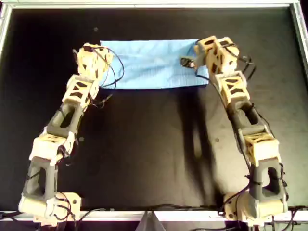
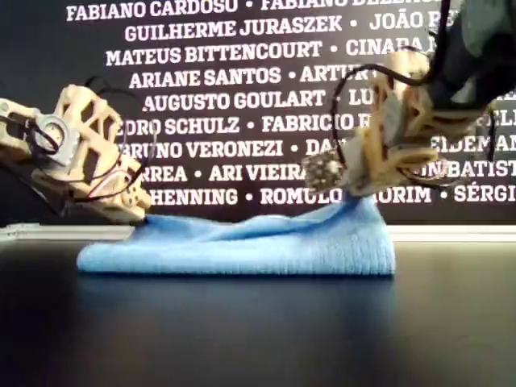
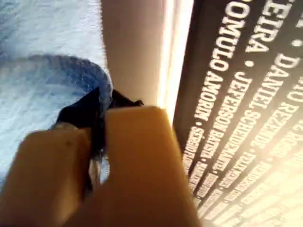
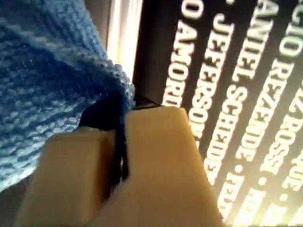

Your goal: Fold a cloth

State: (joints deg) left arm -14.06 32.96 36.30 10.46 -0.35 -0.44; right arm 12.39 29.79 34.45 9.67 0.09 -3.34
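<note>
Light blue microfibre cloth [image 1: 149,63], folded into a rectangle on the black table [image 1: 154,154], has its two far corners pinched by the left tool [image 1: 96,54] and right tool [image 1: 188,62].

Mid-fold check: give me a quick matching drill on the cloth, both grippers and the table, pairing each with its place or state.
Things:
1. cloth
2. left gripper
3. right gripper
4. table

States:
A. black, bare in front
B. light blue, folded into a band
C. shut on the cloth end at the overhead view's right, lifting it
D. shut on the cloth end at the overhead view's left

Pairs: 1-B, 2-D, 3-C, 4-A
</note>
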